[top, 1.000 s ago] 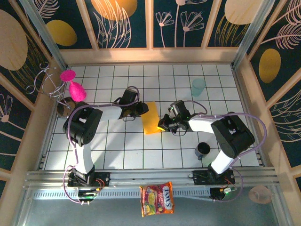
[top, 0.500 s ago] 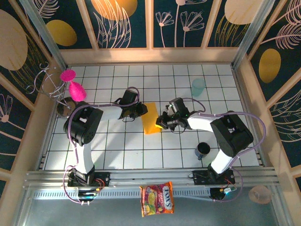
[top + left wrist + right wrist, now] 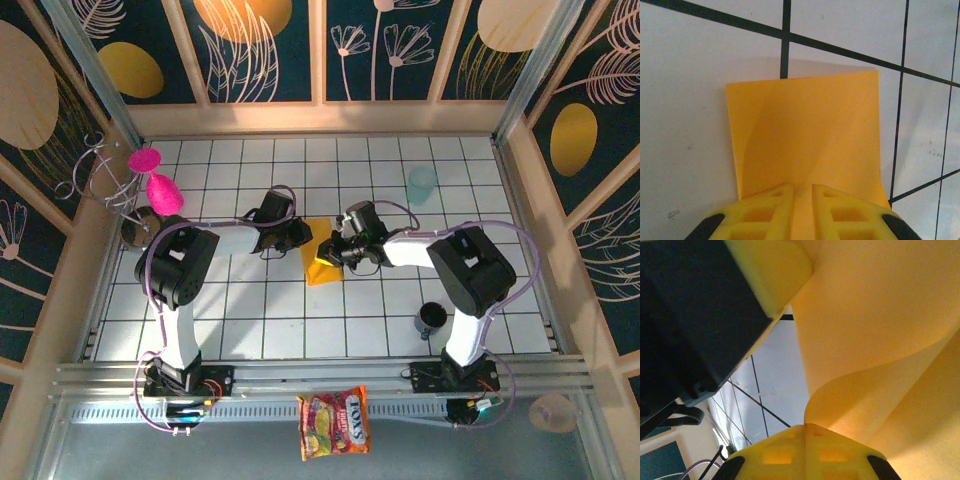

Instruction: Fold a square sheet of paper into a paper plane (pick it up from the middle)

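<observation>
The right end effector (image 3: 805, 429) is seen closed, its two yellow fingers pressed together with the square sheet of paper (image 3: 875, 315) gripped at their seam. From that seam the orange-yellow paper rises and bends over in a soft curl. A yellow finger (image 3: 775, 270) on a black body, taken to belong to the other arm, is seen just beside the raised paper.

The left end effector (image 3: 801, 192) is seen with its yellow fingers a narrow gap apart, and the near edge of the sheet (image 3: 805, 130) runs into that gap. The paper is not actually pinched there. Beyond the fingers the sheet spreads away over the white tiled surface (image 3: 685, 100), with a shallow crease across it and its far edge lying close to a black grid line.

From above, the left end effector (image 3: 298, 236) and the right end effector (image 3: 328, 252) are found close together near the middle of the surface (image 3: 250, 320), the sheet (image 3: 322, 270) between and just below them, partly lifted.

Well apart from the paper, a pale turquoise cup (image 3: 422, 185) is placed toward the far right, and a dark cup (image 3: 432, 318) stands near the right arm's base. A wire stand (image 3: 100, 180) with pink pieces (image 3: 163, 192) is set at the left edge. A red-and-yellow snack packet (image 3: 335, 422) lies in front of the arm bases.
</observation>
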Robot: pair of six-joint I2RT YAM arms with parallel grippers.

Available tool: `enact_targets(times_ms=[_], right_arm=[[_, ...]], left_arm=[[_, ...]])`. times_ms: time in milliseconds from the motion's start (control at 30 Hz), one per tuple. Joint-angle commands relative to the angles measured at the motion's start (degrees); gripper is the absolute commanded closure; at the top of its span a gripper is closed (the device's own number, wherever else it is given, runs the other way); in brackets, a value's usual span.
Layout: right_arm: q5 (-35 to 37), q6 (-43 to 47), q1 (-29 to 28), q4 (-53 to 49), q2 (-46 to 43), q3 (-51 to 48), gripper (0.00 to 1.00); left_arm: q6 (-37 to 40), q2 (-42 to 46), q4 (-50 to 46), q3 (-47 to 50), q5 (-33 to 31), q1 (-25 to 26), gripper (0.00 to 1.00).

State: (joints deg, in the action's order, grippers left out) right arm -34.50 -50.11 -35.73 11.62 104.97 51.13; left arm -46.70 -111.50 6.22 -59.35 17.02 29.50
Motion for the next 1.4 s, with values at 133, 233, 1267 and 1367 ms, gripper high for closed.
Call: enact_targets(times_ms=[133,233,1267,1367], right_arm=[[1.96,-1.27,-0.62,1.94,2.29,1.59,0.99],[2.16,-1.41,-0.65,2.17,2.62,1.28,0.99],[0.05,-2.99,-0.91,7.55,5.70,1.87,0.99],[0.29,-3.21,-1.01,7.59,5.95,2.15,0.99]], left_arm=[[1.77,3.99,-3.42,-0.69,-1.38,-0.49,0.79],[3.12,4.80,-6.02,-1.77,-4.15,-0.51,0.78],[2.94,0.42,-7.10,-0.68,-4.54,-0.81,0.84],[2.93,0.51,-7.10,-0.61,-4.45,-0.80,0.84]])
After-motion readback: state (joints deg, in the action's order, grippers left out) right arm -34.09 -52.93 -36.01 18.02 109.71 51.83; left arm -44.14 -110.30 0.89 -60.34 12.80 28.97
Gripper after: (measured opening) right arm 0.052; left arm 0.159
